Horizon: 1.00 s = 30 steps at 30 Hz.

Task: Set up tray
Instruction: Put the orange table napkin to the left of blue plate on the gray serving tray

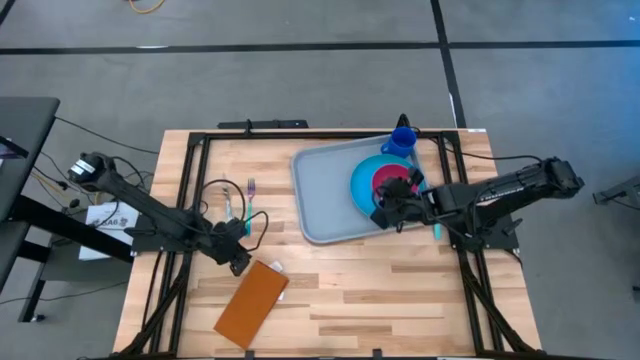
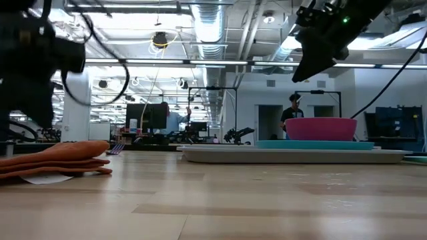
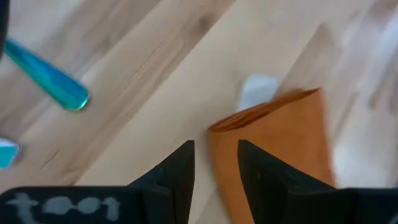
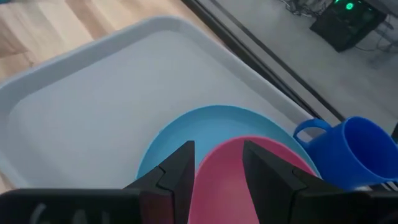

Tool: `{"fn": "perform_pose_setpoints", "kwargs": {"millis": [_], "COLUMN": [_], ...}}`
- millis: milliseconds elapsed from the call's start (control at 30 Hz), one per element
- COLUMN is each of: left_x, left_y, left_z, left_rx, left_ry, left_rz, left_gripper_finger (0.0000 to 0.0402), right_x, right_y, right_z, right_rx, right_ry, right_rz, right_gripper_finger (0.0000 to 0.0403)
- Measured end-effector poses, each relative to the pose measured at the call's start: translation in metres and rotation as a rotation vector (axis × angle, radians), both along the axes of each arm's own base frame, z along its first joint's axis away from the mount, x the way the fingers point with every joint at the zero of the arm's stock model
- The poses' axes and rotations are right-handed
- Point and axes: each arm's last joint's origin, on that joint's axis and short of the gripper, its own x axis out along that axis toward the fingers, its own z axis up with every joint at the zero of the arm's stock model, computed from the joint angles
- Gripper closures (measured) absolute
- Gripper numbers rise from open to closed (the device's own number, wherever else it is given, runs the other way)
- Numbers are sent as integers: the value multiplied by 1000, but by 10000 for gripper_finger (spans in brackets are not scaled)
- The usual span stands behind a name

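The pale grey-blue tray (image 1: 325, 195) (image 4: 93, 106) lies flat on the right half of the table. A round blue plate (image 1: 362, 180) (image 4: 205, 124) rests on it and carries a pink bowl (image 1: 392, 180) (image 4: 230, 180). A blue cup (image 1: 402, 140) (image 4: 351, 149) stands at the tray's far right corner. My right gripper (image 1: 383, 212) (image 4: 219, 149) hangs above the bowl's near side, fingers slightly open, touching nothing. The orange-brown napkin (image 1: 252, 300) (image 3: 273, 155) lies flat at the near left. My left gripper (image 1: 240, 262) (image 3: 216, 146) hovers over its far corner, slightly open.
A fork and teal-handled utensils (image 1: 245, 198) (image 3: 53, 84) lie on the wood left of the tray, beyond the napkin. Something small and white (image 3: 258, 90) peeks from under the napkin's far edge. Another teal piece (image 1: 437, 230) lies by the right arm. Bare wood stretches along the near edge.
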Motion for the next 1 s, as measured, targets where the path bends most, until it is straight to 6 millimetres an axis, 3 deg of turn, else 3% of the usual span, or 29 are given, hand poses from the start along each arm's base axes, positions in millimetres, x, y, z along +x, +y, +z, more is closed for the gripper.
{"fn": "perform_pose_setpoints", "kwargs": {"millis": [167, 667, 1000], "left_x": [-5, -14, -11], "left_y": [2, 8, 7], "left_z": [-23, -52, -51], "left_rx": [-1, -25, -29], "left_ry": [-14, -157, -263], "left_rz": [-37, -49, -68], "left_gripper_finger": [292, 292, 292], "right_x": [2, 5, 6], "right_y": [-6, -11, -10], "right_z": [1, 1, 1], "right_rx": [-11, 54, 68], "right_ry": [7, -18, -19], "right_rz": [-1, 17, 27], "right_gripper_finger": [276, 276, 276]}}
